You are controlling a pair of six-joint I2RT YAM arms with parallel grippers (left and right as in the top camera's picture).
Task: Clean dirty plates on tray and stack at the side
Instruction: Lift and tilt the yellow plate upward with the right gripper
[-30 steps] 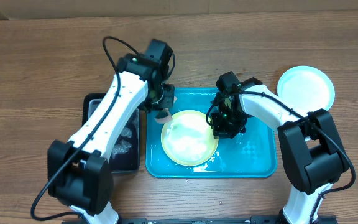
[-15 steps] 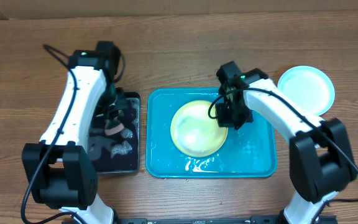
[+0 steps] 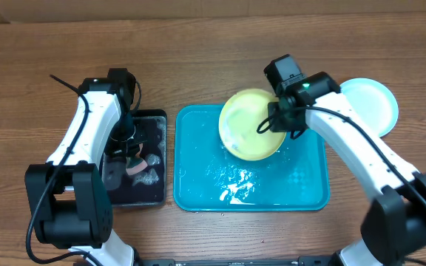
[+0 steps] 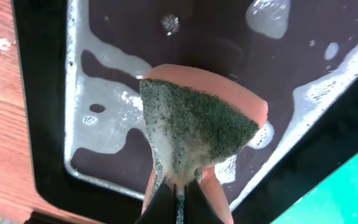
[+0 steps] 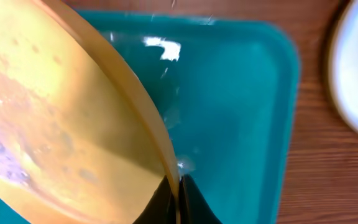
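The right gripper (image 5: 178, 200) has its fingers drawn tight together on the rim of the yellow-green plate (image 3: 250, 124). It holds the plate over the far middle part of the turquoise tray (image 3: 291, 181), where the plate's edge overlaps the tray's far rim in the overhead view. In the right wrist view the plate (image 5: 67, 124) sits at a slant to the camera, its surface wet and streaked. The light blue plate (image 3: 367, 105) lies on the table just beyond the tray's far right corner, apart from the held one. Suds (image 3: 235, 186) lie on the tray floor near its front edge. The left gripper (image 4: 178, 200) is pinched closed on a pink sponge with a green scouring face (image 4: 197, 124), held above the foamy black tray (image 4: 42, 124) to the left of the turquoise one. Half a second earlier the yellow-green plate lay lower, near the tray's middle. A second earlier the sponge was above that plate's edge, over the turquoise tray.
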